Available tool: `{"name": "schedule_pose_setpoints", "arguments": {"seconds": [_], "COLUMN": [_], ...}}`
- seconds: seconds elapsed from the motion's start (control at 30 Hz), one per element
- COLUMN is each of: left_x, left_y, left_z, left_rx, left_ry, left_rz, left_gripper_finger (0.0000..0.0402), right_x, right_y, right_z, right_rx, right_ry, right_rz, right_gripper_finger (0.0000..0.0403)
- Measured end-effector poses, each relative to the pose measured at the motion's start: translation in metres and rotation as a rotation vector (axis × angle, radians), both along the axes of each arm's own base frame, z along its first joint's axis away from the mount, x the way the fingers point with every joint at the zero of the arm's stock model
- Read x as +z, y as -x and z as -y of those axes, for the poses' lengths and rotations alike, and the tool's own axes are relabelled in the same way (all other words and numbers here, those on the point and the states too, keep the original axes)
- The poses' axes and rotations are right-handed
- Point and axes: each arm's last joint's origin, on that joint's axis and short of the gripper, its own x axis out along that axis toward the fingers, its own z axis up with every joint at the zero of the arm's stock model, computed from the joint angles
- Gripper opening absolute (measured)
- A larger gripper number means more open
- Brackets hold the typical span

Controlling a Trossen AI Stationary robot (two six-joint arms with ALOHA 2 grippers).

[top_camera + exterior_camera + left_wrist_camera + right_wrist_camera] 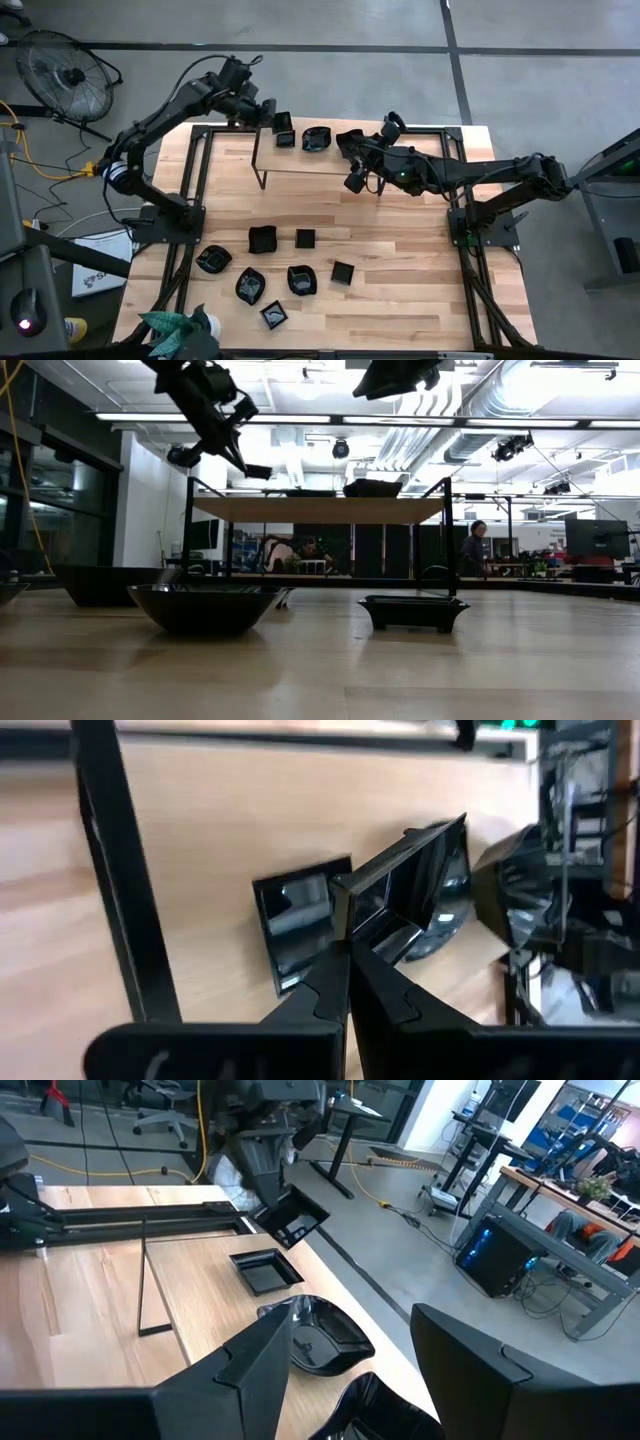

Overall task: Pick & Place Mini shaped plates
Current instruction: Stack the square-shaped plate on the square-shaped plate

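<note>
1. Up at the far edge of the wooden surface (400, 260), a low shelf (330, 160) on thin black legs serves as the landmark for everything else.
2. The left claw (268, 112) hangs above the shelf's left end, clenched on the rim of a square plate (284, 122), which it holds tilted in the air.
3. Seen from the left wrist, the dark fingers (335, 990) pinch one wall of that square plate (405, 890), and its hollow faces the camera.
4. Directly below it on the shelf lies a second square plate (286, 139), flat and just beside the held one's shadow.
5. Next along the shelf, toward its middle, sits a roundish plate (318, 139) with a wavy rim.
6. The right claw (352, 165) hovers over the shelf's middle, its fingers spread wide and released, with nothing between them.
7. From the right wrist, the two broad dark fingers (250, 1360) frame the roundish plate (320, 1335) lying below them on the shelf.
8. On the surface in front of the shelf, seven loose plates (290, 265) lie scattered and apart from each other, square and leaf-like shapes mixed.
9. At the near left corner of the surface, well away from the shelf, a green plant (180, 330) pokes in.
10. Beyond the shelf, in the low view, a person (472, 548) stands in the room behind.
</note>
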Motion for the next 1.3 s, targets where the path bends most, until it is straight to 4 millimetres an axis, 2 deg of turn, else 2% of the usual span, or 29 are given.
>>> {"name": "schedule_pose_setpoints", "arguments": {"seconds": [0.3, 0.77, 1.3], "left_x": [-0.018, -0.021, -0.024], "left_y": [-0.005, -0.011, -0.016], "left_z": [-0.003, -0.003, -0.005], "left_rx": [-0.051, -0.048, -0.060], "left_ry": [0.143, 0.124, 0.119], "left_rz": [-0.071, -0.089, -0.085], "left_gripper_finger": [0.0000, 0.0000, 0.0000], "right_x": [-0.002, -0.004, -0.005], "right_y": [0.000, 0.001, 0.001], "right_z": [0.000, 0.012, 0.013], "right_rx": [0.008, 0.043, 0.049], "right_ry": [-0.003, -0.083, -0.077], "right_rz": [-0.025, -0.003, -0.012], "right_gripper_finger": [0.0201, 0.0198, 0.0197]}}
